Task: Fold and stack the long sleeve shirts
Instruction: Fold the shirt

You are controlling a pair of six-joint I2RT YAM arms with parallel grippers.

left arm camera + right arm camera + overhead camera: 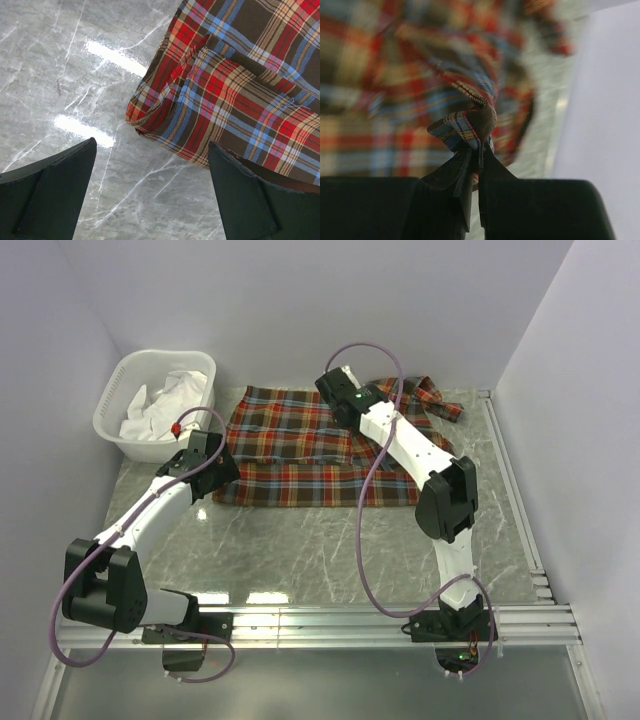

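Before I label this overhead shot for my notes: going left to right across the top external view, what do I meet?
white basket → left fingers, open at the shirt's near-left corner → plaid shirt → metal rail along the table's right edge.

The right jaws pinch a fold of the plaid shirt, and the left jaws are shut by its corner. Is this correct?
Not quite. The left jaws are wide open, not shut, by the corner of the plaid shirt; the left wrist view shows this. The right jaws do pinch a fold.
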